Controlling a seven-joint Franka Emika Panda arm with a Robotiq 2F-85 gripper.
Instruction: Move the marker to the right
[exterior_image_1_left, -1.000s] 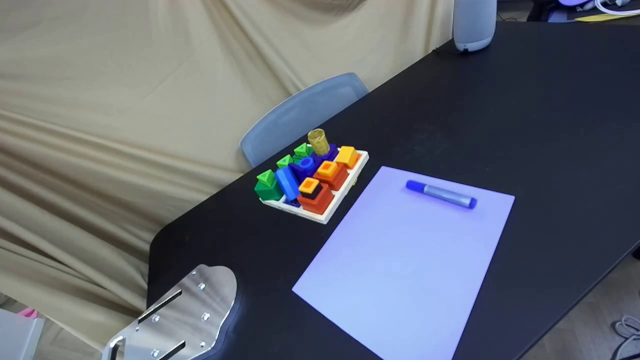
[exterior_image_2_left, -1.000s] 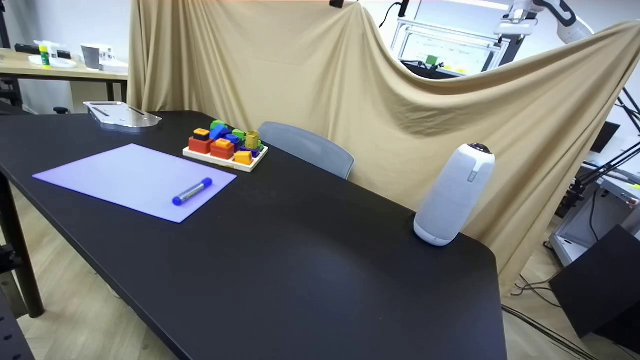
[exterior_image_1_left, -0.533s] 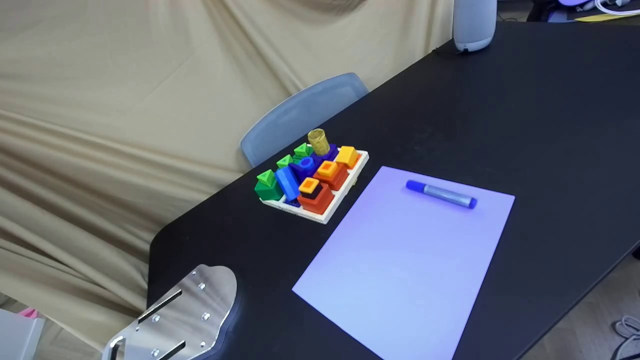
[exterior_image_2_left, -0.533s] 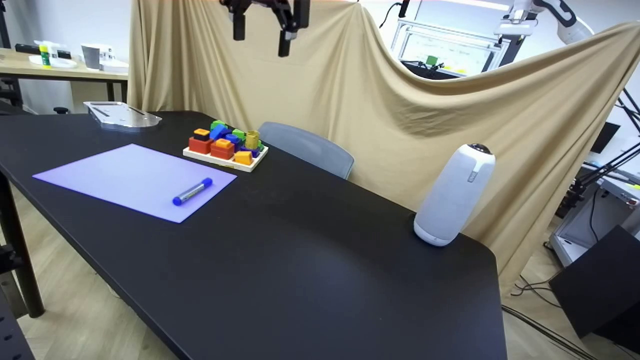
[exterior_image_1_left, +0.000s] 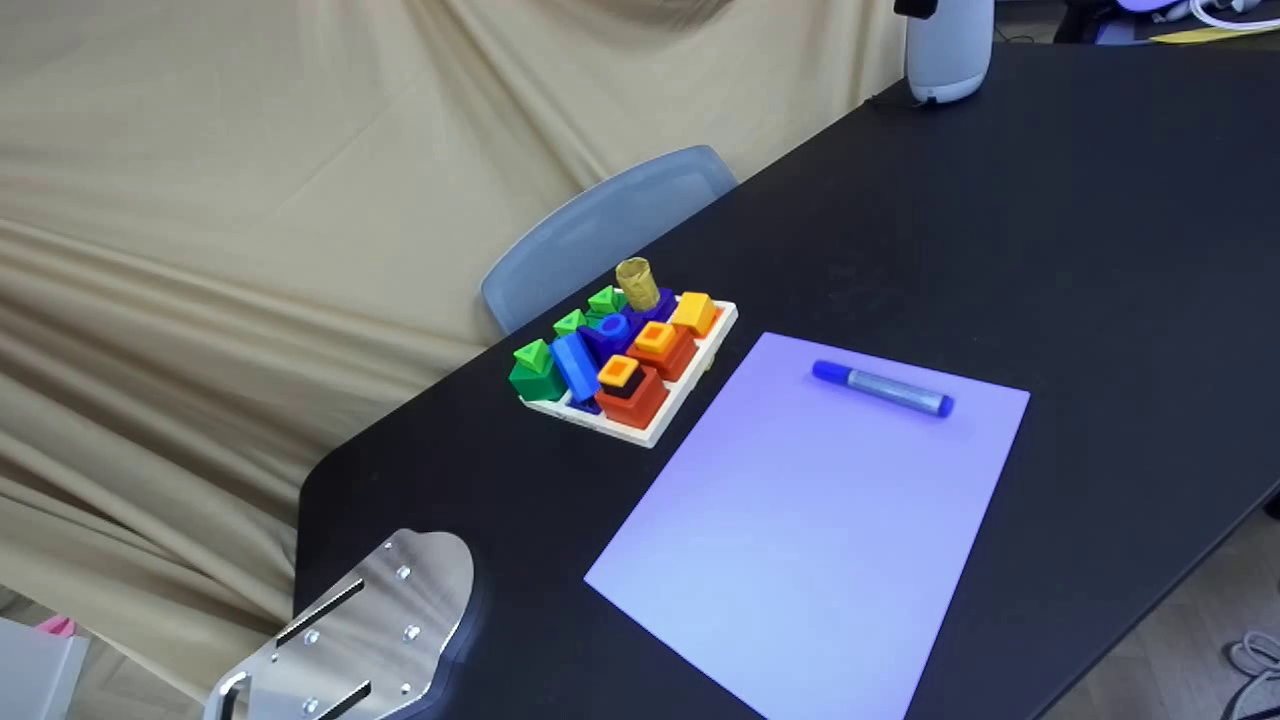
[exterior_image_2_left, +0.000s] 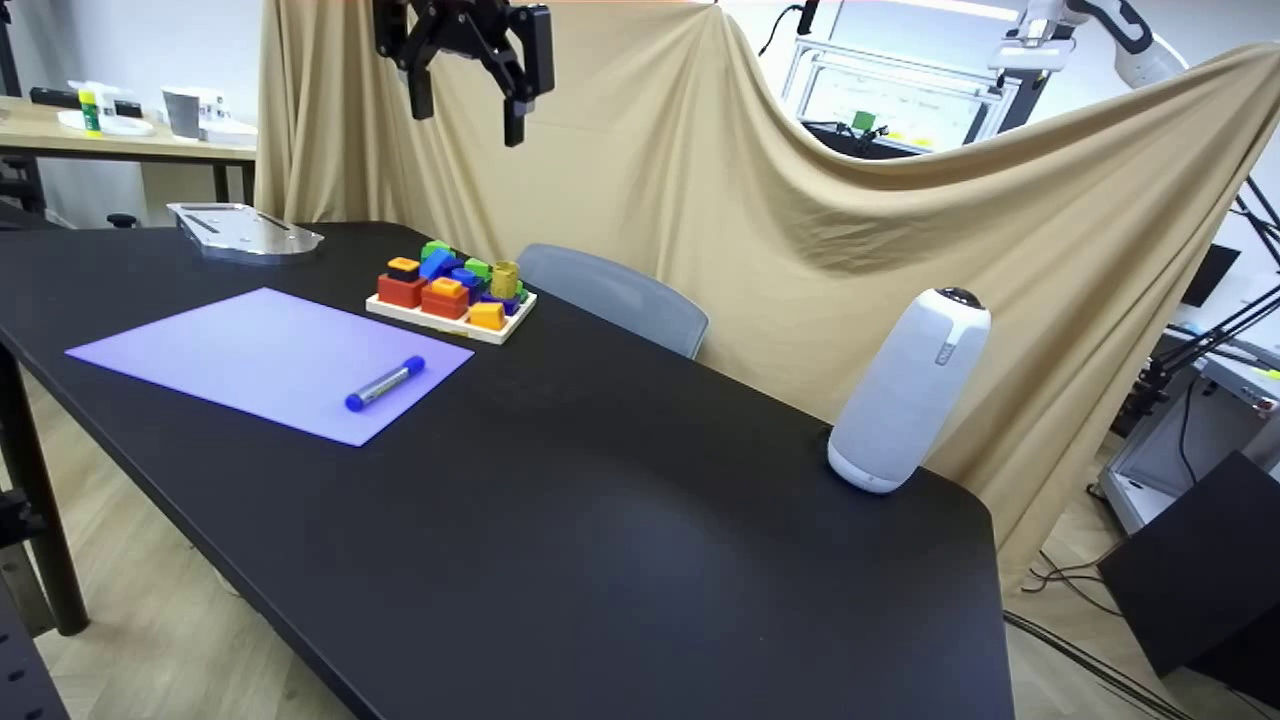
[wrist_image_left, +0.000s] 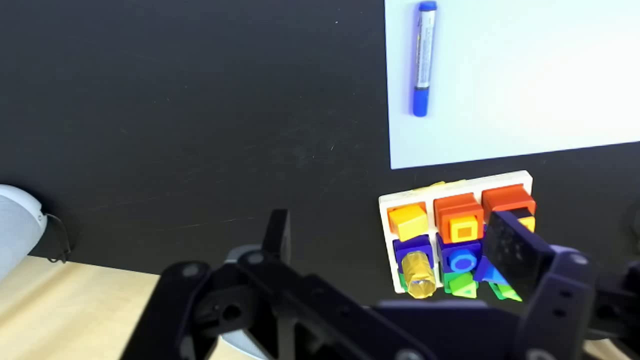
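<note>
One gripper (exterior_image_2_left: 467, 124) hangs high above the surface (exterior_image_2_left: 640, 560), its two fingers (exterior_image_2_left: 514, 126) spread wide, gripping nothing. One blue marker (wrist_image_left: 424, 59) lies on one sheet of paper (wrist_image_left: 505, 85), lower than the gripper and, in the wrist view, out beyond the fingertips. Its long axis runs nearly straight up that view, tilted slightly; the capped end points toward the gripper, the short blue end away. One white tray (wrist_image_left: 500, 180) sits lower than the gripper, seen between the fingers and partly hidden behind one of them. It holds three orange blocks (wrist_image_left: 456, 206) topped with three yellow pieces (wrist_image_left: 410, 224) in the row nearest the marker, three light-green triangles (exterior_image_1_left: 533, 356) in the row opposite, and blue pieces (exterior_image_1_left: 575, 367) between, too crowded to count surely. One gold cylinder (exterior_image_1_left: 638, 286) stands on a blue piece. To the gripper's left in the wrist view stands one grey device (wrist_image_left: 17, 225); in an exterior view, one metal plate (exterior_image_2_left: 245, 235) lies below and left of the gripper, one chair (exterior_image_2_left: 615, 290) below and right.
</note>
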